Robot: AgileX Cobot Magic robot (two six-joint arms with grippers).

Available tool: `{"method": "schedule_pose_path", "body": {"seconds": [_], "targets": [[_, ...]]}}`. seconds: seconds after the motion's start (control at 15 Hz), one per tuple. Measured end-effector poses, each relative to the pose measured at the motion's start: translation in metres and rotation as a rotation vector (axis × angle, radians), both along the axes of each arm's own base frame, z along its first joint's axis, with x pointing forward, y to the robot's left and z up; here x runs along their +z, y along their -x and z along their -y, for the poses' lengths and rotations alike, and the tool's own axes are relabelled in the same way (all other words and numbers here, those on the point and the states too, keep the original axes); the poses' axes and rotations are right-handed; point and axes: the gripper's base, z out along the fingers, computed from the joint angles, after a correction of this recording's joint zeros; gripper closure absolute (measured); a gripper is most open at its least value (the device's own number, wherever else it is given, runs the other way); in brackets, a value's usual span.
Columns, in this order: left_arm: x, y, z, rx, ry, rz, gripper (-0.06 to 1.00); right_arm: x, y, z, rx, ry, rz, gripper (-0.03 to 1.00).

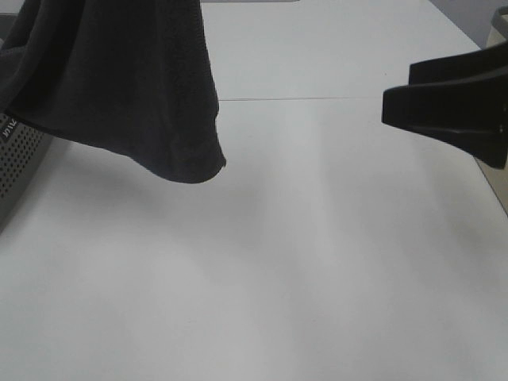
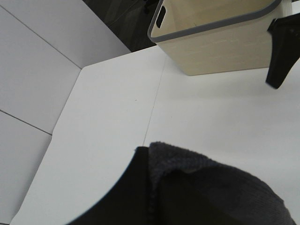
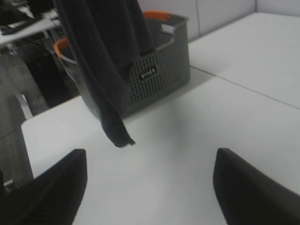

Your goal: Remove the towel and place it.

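The dark, almost black towel hangs from above at the back left. Its lower corner dangles just above the white table, and it hangs clear of the grey basket. In the left wrist view my left gripper is shut on the towel, with one black finger beside the cloth. The left gripper is above the frame in the exterior high view. My right gripper is open and empty at the right, well apart from the towel. In the right wrist view its fingers are spread wide, and the towel hangs in front of the basket.
The grey perforated basket with orange handles stands at the table's left edge. A beige basket with a grey rim stands at the right side, by the right gripper's finger. A seam crosses the tabletop.
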Motion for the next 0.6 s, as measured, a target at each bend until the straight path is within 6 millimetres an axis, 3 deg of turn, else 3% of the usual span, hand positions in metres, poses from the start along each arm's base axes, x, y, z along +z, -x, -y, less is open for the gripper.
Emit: {"method": "schedule_pose_path", "body": {"seconds": [0.2, 0.6], "targets": [[0.0, 0.0, 0.003, -0.014, 0.032, -0.021, 0.94, -0.017, -0.022, -0.006, 0.091, -0.069, -0.027, 0.24], [-0.014, -0.02, 0.015, -0.002, 0.034, -0.047, 0.94, -0.03, -0.052, -0.076, 0.193, 0.09, -0.049, 0.24]]}}
